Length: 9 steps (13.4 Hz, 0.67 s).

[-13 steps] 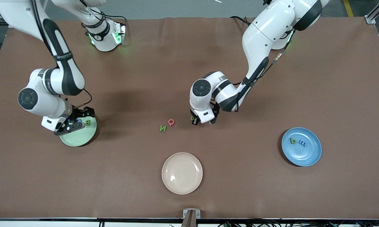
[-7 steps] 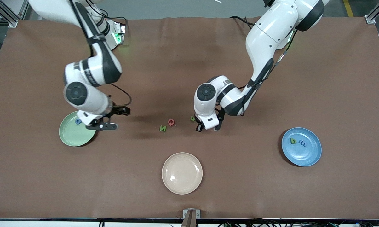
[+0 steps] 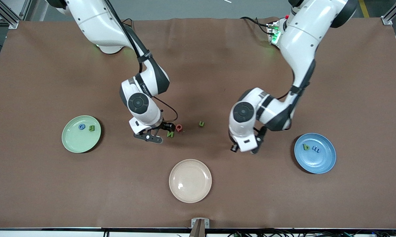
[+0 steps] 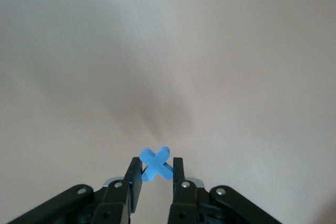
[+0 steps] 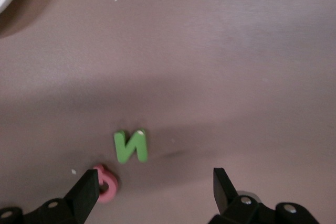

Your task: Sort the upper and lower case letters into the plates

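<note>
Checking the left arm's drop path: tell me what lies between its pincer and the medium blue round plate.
Bare brown table only, per the front view, between the left pincer and the blue plate.

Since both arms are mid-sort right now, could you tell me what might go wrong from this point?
1. The left gripper pinches the blue x only at its fingertips, above bare table; the letter could twist or slip before it reaches the blue plate.
2. The right gripper is open over the green N, with the pink-red Q close beside one finger; closing may knock or catch the Q.
3. The green u lies loose between the arms, where a sweep could nudge it.
</note>
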Available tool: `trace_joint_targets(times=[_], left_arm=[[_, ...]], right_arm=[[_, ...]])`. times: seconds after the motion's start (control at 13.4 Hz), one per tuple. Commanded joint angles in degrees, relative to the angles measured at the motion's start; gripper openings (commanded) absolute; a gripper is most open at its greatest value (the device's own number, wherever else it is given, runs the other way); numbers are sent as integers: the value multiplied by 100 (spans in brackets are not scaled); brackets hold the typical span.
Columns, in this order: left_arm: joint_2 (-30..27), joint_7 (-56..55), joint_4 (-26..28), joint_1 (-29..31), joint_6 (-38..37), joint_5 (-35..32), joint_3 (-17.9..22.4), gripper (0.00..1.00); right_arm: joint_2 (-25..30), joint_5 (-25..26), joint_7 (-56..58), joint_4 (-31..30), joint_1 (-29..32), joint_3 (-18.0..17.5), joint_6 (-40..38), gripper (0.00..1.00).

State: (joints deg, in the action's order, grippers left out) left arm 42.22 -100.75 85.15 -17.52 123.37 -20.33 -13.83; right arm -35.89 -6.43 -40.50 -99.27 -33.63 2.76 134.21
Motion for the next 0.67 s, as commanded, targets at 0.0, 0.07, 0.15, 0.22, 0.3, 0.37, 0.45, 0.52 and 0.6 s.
trace_joint_targets(times=[0.0,0.07,0.15,0.22,0.3,0.37,0.45,0.52,0.6], left_arm=[[-283,633,108,327,-514,-111,-23,0],[-423,914,142,528,-690,-120,-32,0],[-546,1300,256,765,-857,-120,-41,0],[-626,1599,413,950,-859,-120,-41,0],[-696,1811,502,1126,-859,-129,-41,0],[-775,2100,599,1302,-859,-120,-41,0],[-863,2460,695,1495,-859,-120,-50,0],[-873,2742,722,1749,-859,-120,-85,0],[-873,3032,775,1987,-833,-120,-102,0]], right_arm=[[-286,-121,-54,233,-117,67,148,94],[-330,-104,-46,233,-126,67,175,90],[-374,-43,-46,233,-135,67,184,87],[-418,-34,7,268,-135,67,184,84],[-462,-34,16,338,-144,67,184,81],[-515,-25,25,408,-170,67,184,78],[-594,-16,25,452,-205,67,193,74],[-629,-16,25,496,-205,76,193,72],[-647,-16,33,505,-205,76,193,69]])
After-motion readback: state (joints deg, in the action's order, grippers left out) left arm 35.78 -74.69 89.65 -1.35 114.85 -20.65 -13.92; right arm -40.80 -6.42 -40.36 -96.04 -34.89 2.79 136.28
